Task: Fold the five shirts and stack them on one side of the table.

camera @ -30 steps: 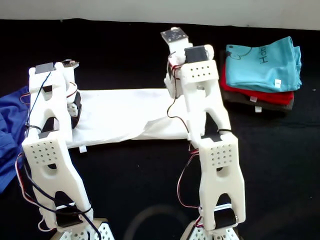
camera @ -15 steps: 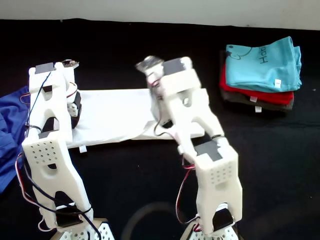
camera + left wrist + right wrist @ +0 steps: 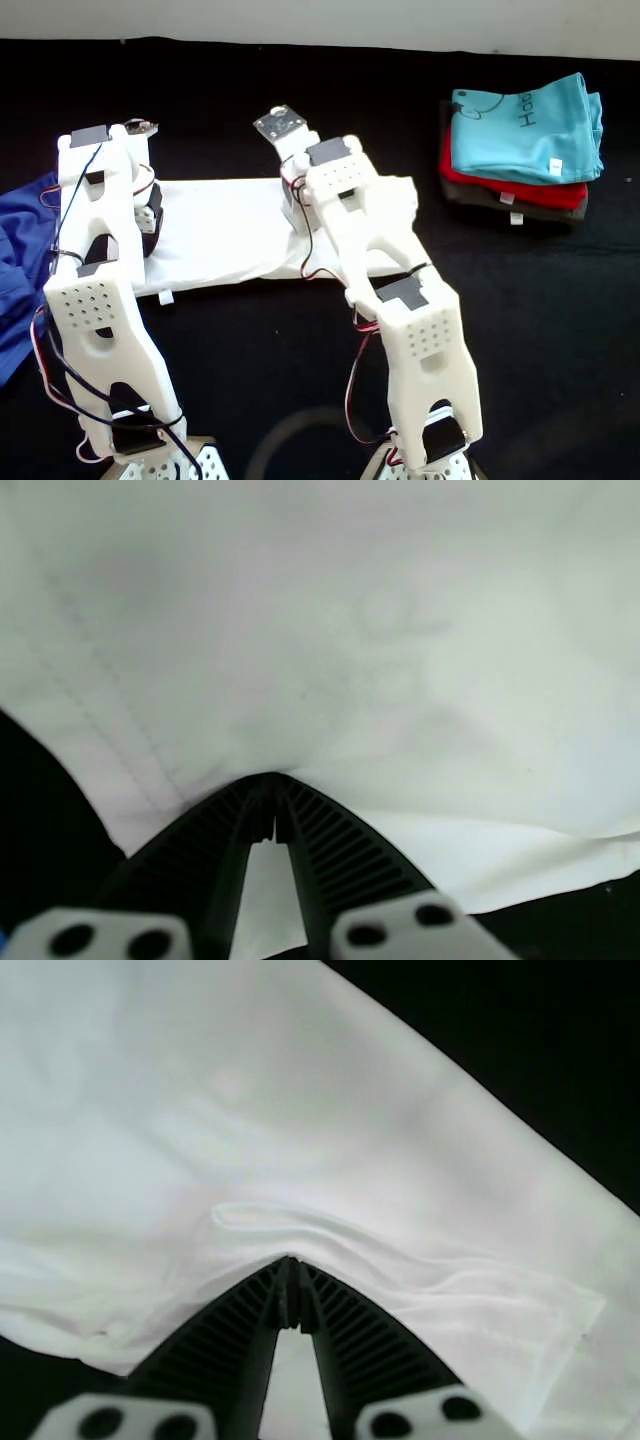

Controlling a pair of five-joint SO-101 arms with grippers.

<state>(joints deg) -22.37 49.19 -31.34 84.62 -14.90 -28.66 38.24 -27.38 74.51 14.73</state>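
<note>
Three stacked shirts (image 3: 520, 150): high view, folded pile at the tabletop's (image 3: 250, 100) right.
White shirt (image 3: 230, 235): high view, long band between both arms, part-folded; blue shirt (image 3: 20, 255) lies left.
Left pincer (image 3: 270, 785): left wrist view, tips together on white cloth, probably anchoring it.
Right pincer (image 3: 290, 1265): right wrist view, clamped on a puckered ridge, probably to fold it over.

White left arm (image 3: 97, 300) and right arm (image 3: 425, 340): perforated panels, black servos, red and black cables, ribbed black jaws.
</note>
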